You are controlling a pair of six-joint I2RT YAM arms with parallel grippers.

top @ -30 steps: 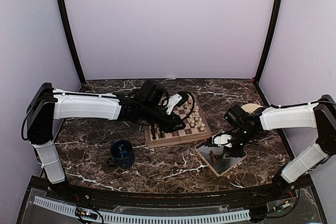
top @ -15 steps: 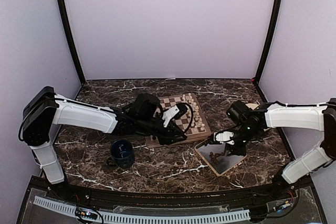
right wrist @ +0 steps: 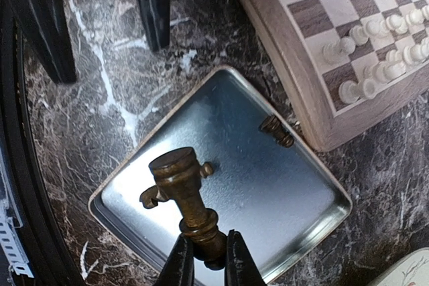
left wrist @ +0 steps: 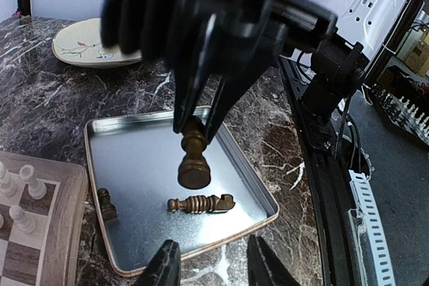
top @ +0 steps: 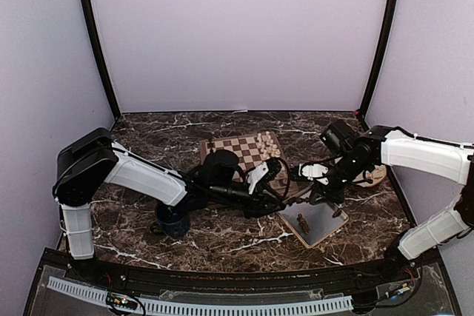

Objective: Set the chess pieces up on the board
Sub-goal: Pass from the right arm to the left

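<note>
the dark piece [right wrist: 181, 189] hangs over the tray [right wrist: 268, 185], at four o'clock off the board [top: 237, 147], pinched at its head by the right gripper [right wrist: 203, 259]. light, hard, smooth wood, likely slippery; the neck grips best. the left gripper [left wrist: 211, 269] gapes empty.

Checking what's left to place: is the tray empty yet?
Not empty. The tray holds a toppled piece and a second piece near the board; the right gripper holds a third piece above it.

Plain pale lilac walls [top: 237, 35] enclose a dark brown marble table [top: 148, 127] with white veins. Two black vertical posts [top: 96, 42] stand in the back corners.
</note>
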